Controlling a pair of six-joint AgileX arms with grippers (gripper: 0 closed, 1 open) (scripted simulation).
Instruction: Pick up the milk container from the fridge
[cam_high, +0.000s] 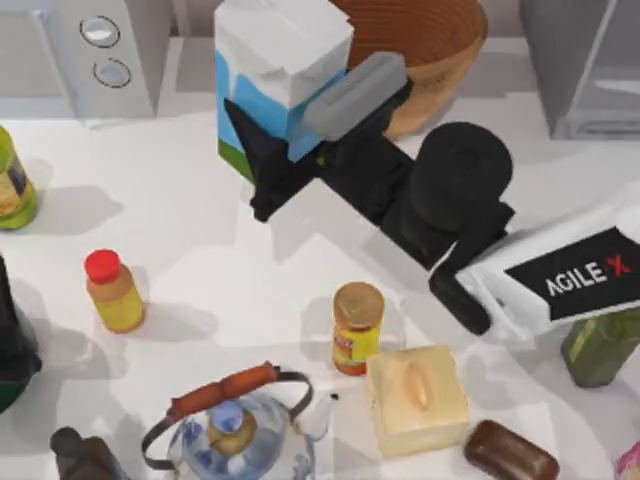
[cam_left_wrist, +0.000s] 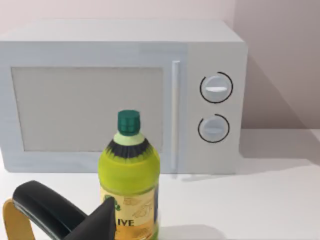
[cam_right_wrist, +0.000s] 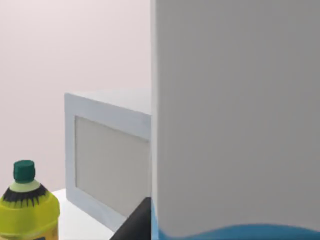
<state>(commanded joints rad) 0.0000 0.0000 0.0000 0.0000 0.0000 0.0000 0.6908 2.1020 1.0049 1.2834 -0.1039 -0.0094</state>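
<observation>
Matt card, plastic, woven fibre and glazed ware on a smooth white table

The gable-top milk container looks like matt white card with printed blue and green sides; the right gripper closed on it is dull black plastic with a grey matt block. Behind it, toward the table's far edge, the round brown basket shows a ribbed, woven surface. The blue-and-white kettle at the near edge looks glossy, and the green-capped yellow bottle is shiny plastic with a paper label.

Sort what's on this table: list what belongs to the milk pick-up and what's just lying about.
Belongs to the job:
- milk container, held off the table
- right gripper, fingers shut on it
- fridge

Lying about:
- microwave
- wicker basket
- yellow-green bottle
- red-capped bottle
- orange jar
- kettle
- butter block
</observation>
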